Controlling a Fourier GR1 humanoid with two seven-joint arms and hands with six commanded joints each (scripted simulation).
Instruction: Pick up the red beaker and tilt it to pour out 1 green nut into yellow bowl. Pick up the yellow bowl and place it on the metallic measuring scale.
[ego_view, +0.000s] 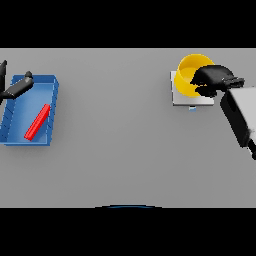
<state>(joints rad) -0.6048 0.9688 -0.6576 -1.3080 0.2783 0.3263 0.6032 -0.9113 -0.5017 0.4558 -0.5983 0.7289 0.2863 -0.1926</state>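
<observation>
The right hand (214, 79) is curling its fingers over the near-right rim of the yellow bowl (189, 75), gripping it while the bowl is sitting on the metallic measuring scale (179, 99) at the far right of the worktop (125, 150). The bowl is looking centred a little toward the scale's far edge, with part of the pale platform showing in front of it. Whether a green nut is lying inside the bowl cannot be told, since the hand is covering much of the opening. The left hand (17, 87) is hovering with relaxed, outstretched fingers over the far-left corner of a blue tray (52, 107), well apart from the scale. Inside that tray a red beaker (37, 122) is lying on its side, slanted, touching nothing else. By the look of it, the placing step is nearly finished and only the release is remaining. The risk now is that the fingers, hooked inside the rim, are dragging or tipping the bowl as they come away, sliding it off the platform's far edge or spilling whatever it is holding.
</observation>
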